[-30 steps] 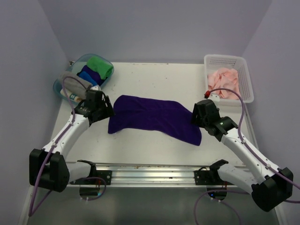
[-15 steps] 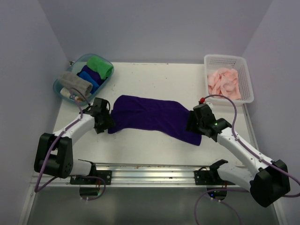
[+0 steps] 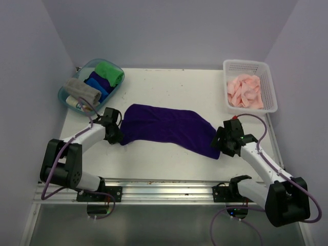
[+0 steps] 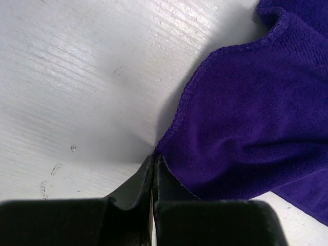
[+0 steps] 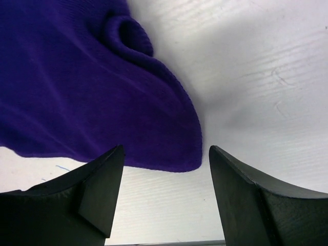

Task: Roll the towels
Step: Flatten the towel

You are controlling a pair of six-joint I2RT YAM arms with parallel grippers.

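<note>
Dark purple terry towel (image 3: 169,130), flat on white counter (image 3: 169,87). Left claw (image 4: 155,164), spread a second ago, now pinches its near-left corner. Right claw (image 5: 165,149) spread astride the right corner; rolling not yet begun

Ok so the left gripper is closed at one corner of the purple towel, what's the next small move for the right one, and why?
Probably close the right gripper on the purple towel. Its jaws stand open with the towel's corner lying between them, and the left gripper is shut on the other end, so both could then move that edge together.
</note>
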